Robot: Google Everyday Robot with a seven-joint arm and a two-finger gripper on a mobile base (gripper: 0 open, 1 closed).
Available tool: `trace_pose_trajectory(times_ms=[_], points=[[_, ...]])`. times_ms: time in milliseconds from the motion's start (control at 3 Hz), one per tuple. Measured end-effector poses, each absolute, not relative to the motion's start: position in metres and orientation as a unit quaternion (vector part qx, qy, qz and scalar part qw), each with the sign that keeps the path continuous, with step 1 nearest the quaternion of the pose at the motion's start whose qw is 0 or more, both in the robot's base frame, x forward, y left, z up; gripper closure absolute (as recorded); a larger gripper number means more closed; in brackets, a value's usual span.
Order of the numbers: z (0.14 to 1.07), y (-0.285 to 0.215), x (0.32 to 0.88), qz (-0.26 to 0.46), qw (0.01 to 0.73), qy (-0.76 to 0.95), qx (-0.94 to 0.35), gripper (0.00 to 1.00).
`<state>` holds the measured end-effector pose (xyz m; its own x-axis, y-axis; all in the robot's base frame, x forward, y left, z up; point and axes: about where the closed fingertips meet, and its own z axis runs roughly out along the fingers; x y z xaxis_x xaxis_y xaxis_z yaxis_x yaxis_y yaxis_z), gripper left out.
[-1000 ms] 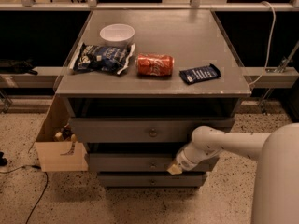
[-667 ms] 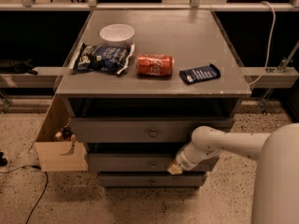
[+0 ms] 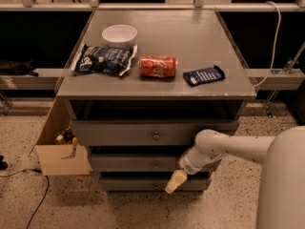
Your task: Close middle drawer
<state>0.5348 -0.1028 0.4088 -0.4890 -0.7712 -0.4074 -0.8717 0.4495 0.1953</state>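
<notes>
The middle drawer (image 3: 143, 163) is sitting just up and left of the claw (image 3: 175, 181), and its front is looking nearly level with the lowest drawer front (image 3: 138, 183) beside the claw. I am judging the closing as largely done, with perhaps a last push left. The claw is hanging low by that drawer's right end with nothing showing in its hold; it is open, but I cannot tell if it is touching. Higher above it, the top drawer (image 3: 119, 133) is jutting slightly, and a soda can (image 3: 157, 66) and chip bag (image 3: 102, 59) are lying on the cabinet top (image 3: 190, 42).
</notes>
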Motion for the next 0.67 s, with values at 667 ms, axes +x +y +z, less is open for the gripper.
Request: trace_pose_trajectory(times_ms=[667], points=[[0.411, -0.112, 0.512, 0.216, 0.09, 0.841, -0.487, 0.0]])
